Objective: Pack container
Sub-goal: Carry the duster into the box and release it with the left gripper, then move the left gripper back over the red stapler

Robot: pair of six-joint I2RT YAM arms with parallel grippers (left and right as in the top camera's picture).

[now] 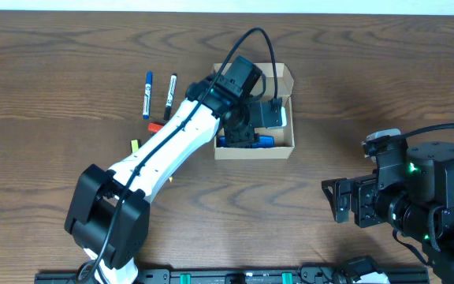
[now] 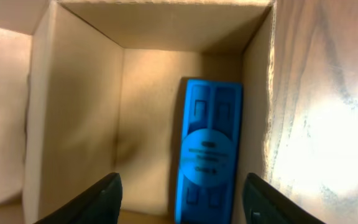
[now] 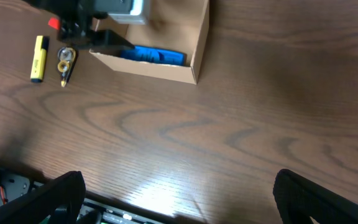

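Hovering your left gripper (image 2: 182, 186), apart, empty, above cardboard box (image 1: 288, 118) with blue case (image 2: 207, 149) | right gripper (image 3: 179, 186) apart, idle | next, likely: you lift clear, fetch a marker (image 1: 169, 88).

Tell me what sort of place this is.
Most likely a robotics lab bench set up for manipulation practice. A white arm and a black arm stand at a wood-grain table, with a small cardboard box and loose markers laid out as props.
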